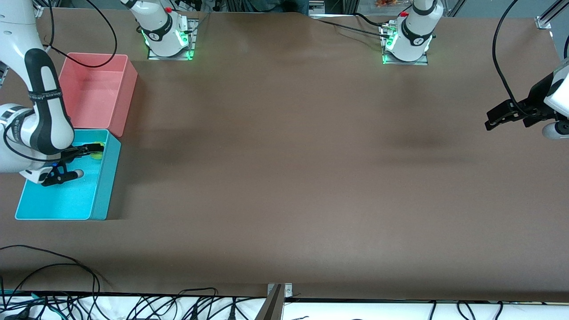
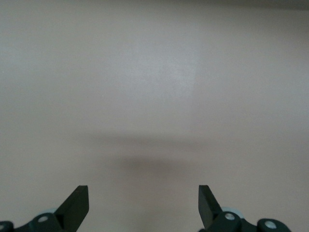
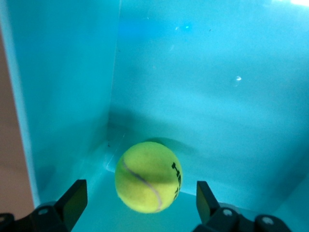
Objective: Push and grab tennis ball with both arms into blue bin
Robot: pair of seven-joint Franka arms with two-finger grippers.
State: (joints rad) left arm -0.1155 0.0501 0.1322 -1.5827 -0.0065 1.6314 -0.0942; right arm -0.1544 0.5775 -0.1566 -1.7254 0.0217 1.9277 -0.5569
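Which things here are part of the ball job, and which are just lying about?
Job: tennis ball inside the blue bin; right gripper, open over that bin; left gripper, open, waiting over bare table at its own end.
Lying about: pink bin, beside the blue bin.

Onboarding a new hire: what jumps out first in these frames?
The tennis ball lies inside the blue bin at the right arm's end of the table, between the open fingers of the right gripper. The pink bin sits just beside it, farther from the front camera. The left gripper waits open over bare table.
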